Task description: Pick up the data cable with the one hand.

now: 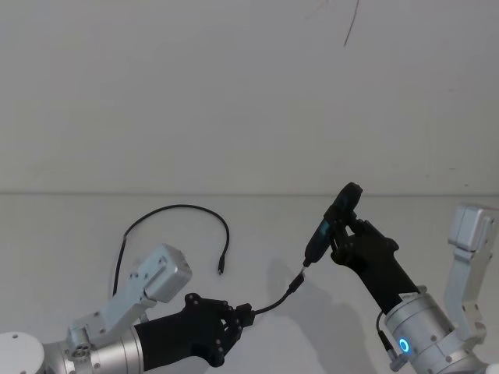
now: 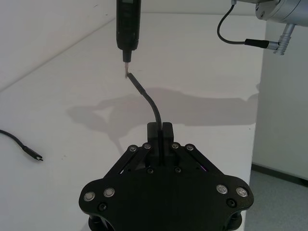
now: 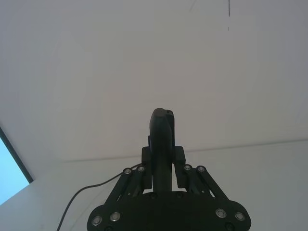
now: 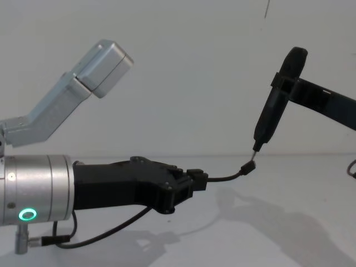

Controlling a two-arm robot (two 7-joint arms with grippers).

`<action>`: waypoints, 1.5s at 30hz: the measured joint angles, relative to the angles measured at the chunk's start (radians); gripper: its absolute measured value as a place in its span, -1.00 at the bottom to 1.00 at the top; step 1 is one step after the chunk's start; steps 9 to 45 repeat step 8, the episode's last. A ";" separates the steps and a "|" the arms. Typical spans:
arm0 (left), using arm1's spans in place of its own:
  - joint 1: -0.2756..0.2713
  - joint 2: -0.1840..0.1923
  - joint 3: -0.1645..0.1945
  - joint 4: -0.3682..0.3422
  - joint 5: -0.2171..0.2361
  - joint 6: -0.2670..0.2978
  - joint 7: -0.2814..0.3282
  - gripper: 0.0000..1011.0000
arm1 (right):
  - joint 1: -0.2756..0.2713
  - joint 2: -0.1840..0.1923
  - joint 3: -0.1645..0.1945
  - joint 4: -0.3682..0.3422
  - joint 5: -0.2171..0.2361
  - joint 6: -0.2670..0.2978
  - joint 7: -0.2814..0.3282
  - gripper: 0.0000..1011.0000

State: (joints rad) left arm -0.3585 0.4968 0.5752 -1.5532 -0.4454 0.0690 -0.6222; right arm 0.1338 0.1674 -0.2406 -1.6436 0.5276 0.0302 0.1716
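The data cable is a thin black cord. My left gripper, on the silver wrist with a green ring, is shut on it near one end. That end's plug is raised off the table and meets the tip of a slim black device. My right gripper is shut on this device. The cable's remaining length loops across the white table, and its free plug lies flat.
A white wall rises behind the white table. The table's edge drops off beside the right arm. The right arm's own cord with a silver plug hangs at its wrist. My left arm's grey link stands high on the left.
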 joint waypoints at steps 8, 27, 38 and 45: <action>0.000 0.000 0.000 0.000 0.000 0.000 0.000 -0.90 | 0.003 0.000 -0.001 0.003 0.001 0.005 -0.002 -0.47; 0.000 0.000 0.000 0.000 0.000 0.000 0.000 -0.90 | 0.003 0.000 -0.001 0.003 0.001 0.005 -0.002 -0.47; 0.000 0.000 0.000 0.000 0.000 0.000 0.000 -0.90 | 0.003 0.000 -0.001 0.003 0.001 0.005 -0.002 -0.47; 0.000 0.000 0.000 0.000 0.000 0.000 0.000 -0.90 | 0.003 0.000 -0.001 0.003 0.001 0.005 -0.002 -0.47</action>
